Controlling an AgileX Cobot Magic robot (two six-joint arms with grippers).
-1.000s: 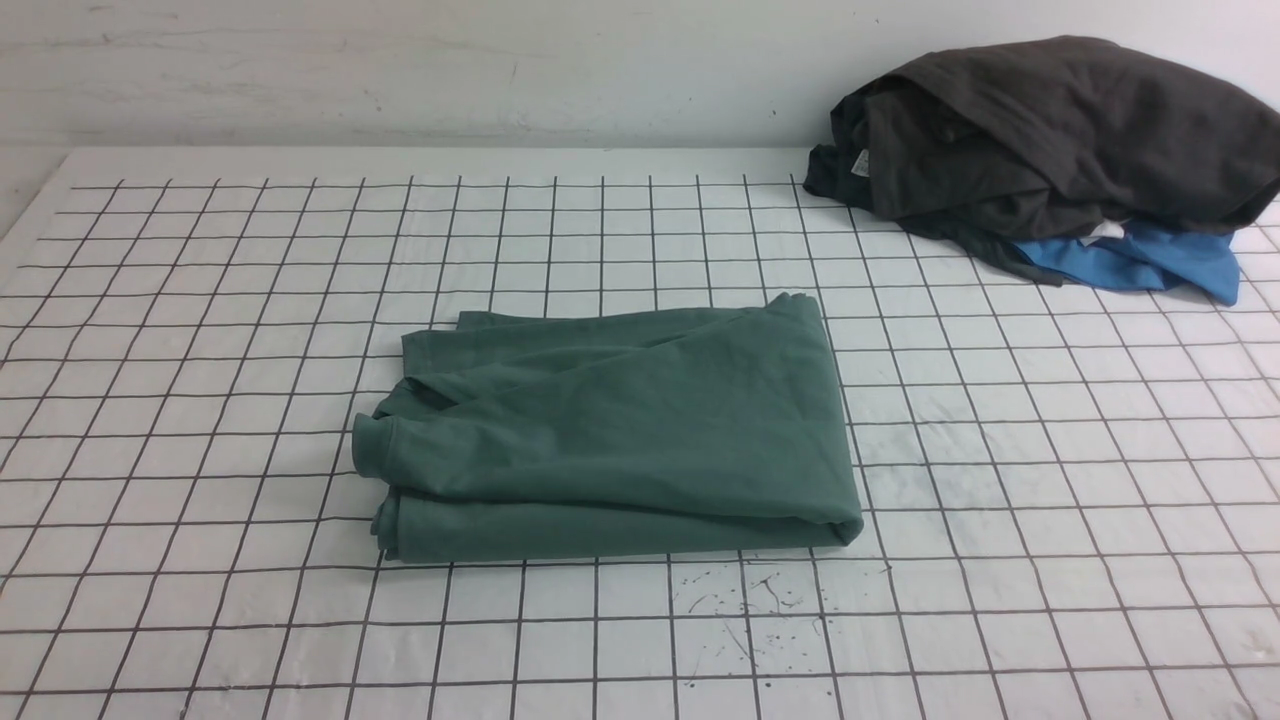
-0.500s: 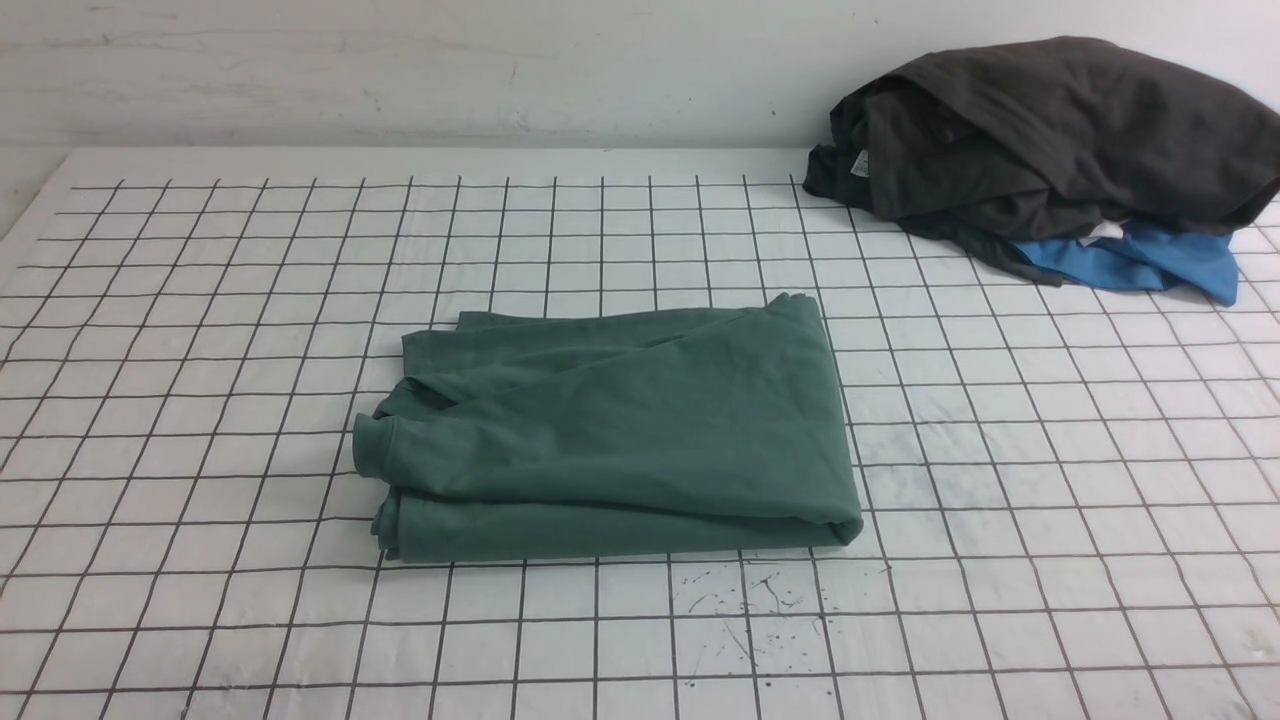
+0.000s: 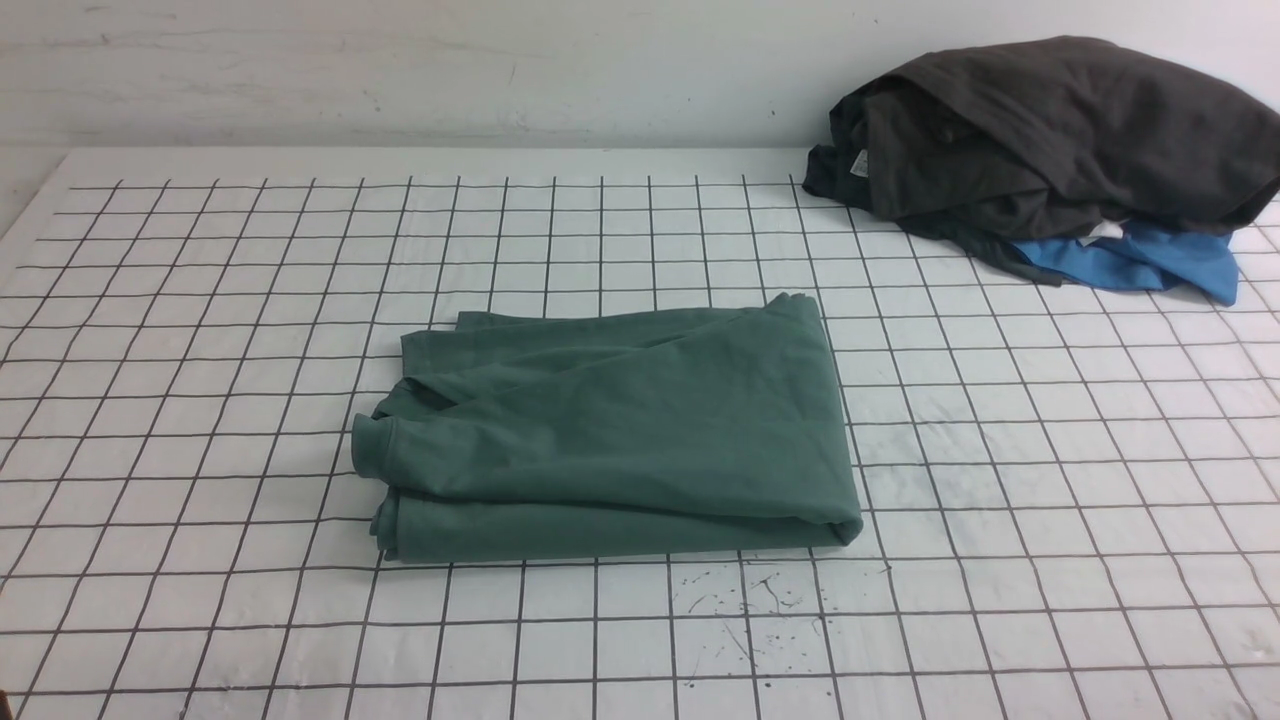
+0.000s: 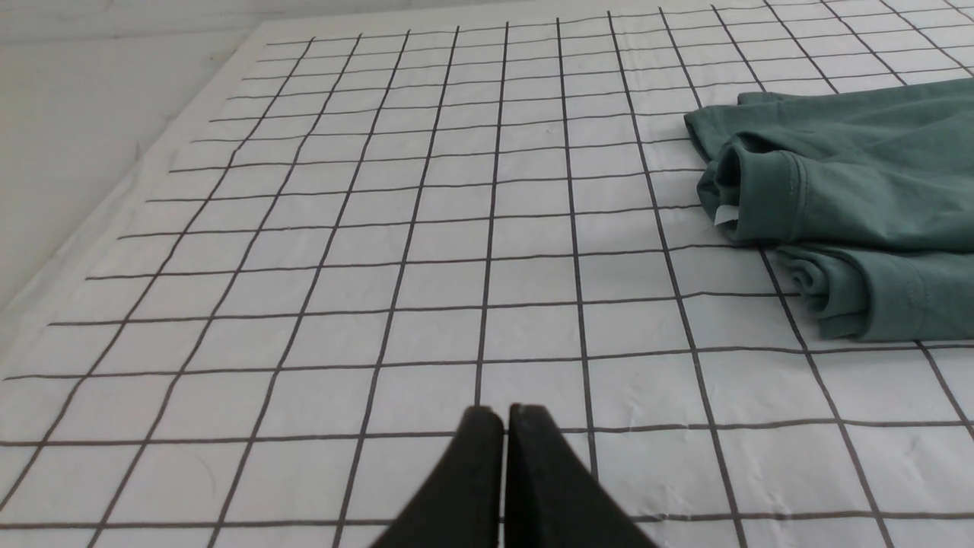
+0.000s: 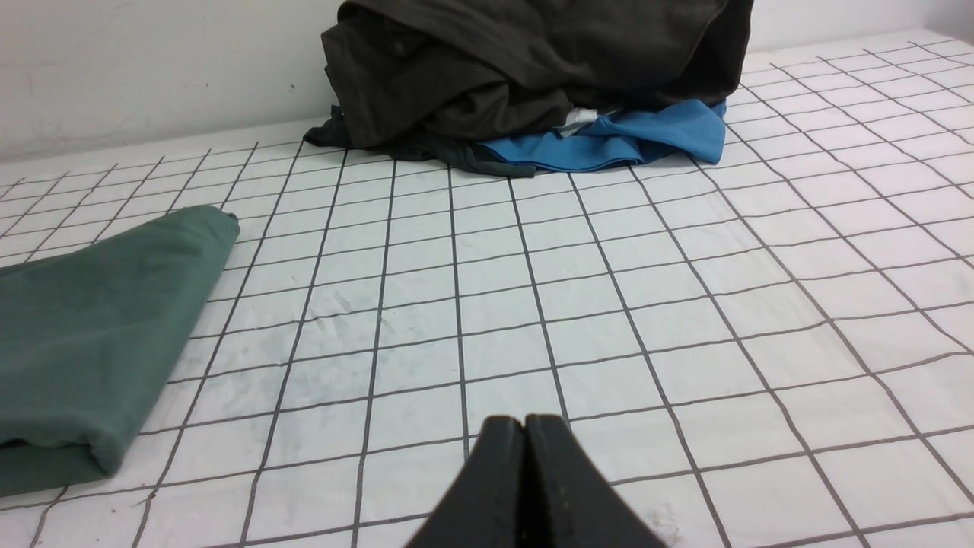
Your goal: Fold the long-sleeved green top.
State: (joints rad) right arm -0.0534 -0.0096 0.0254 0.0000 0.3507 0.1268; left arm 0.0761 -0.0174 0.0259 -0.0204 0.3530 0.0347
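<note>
While top (image 3: 610,430) lies folded mid-frame, loose cuff at left could unroll if nudged; left gripper (image 4: 504,415), right gripper (image 5: 524,422) jaws together, empty.

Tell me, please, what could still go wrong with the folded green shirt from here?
The green top lies folded, but its cuffed sleeve end bulges loosely at one side and might slip out if nudged. Both the left hand and the right hand are shut, away from it; a low sweep could drag the fabric.

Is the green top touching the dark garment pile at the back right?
Apart. The front view shows the green long-sleeved top mid-table and the dark grey-black garment against the back wall, with bare grid cloth between them.
</note>
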